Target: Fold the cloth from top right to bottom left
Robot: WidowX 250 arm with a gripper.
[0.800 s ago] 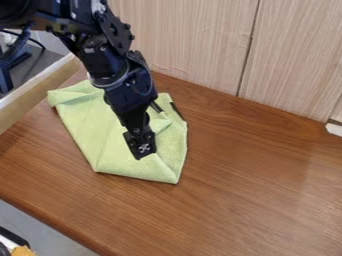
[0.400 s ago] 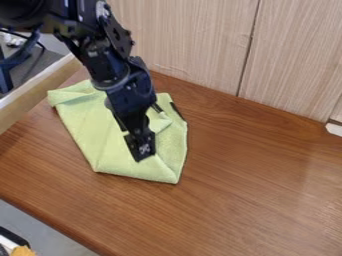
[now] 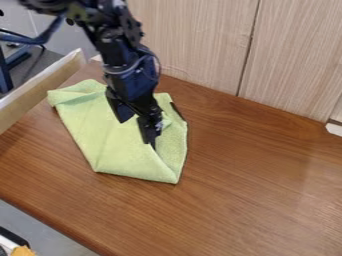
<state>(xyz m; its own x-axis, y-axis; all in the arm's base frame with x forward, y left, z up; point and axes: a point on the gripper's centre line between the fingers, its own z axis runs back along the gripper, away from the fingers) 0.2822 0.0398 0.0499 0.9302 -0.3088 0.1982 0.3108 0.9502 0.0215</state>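
The black gripper (image 3: pixel 151 142) hangs over the right half of the cloth, angled down, its tip close to the fabric. The light green cloth (image 3: pixel 110 145) lies on the wooden counter left of centre, with creases and a diagonal fold edge running toward its lower right corner. Its upper left corner is bunched up a little. The arm hides part of the cloth's upper middle, and whether the tip touches the fabric is unclear.
The brown wooden counter (image 3: pixel 260 185) extends to the right and front. Pale wood panels (image 3: pixel 194 40) stand behind it. A light wooden edge (image 3: pixel 40 92) borders the left side, and a small white object (image 3: pixel 334 129) sits at the far right.
The gripper has moved up and slightly right over the cloth, and its lower part has turned. The cloth looks the same.
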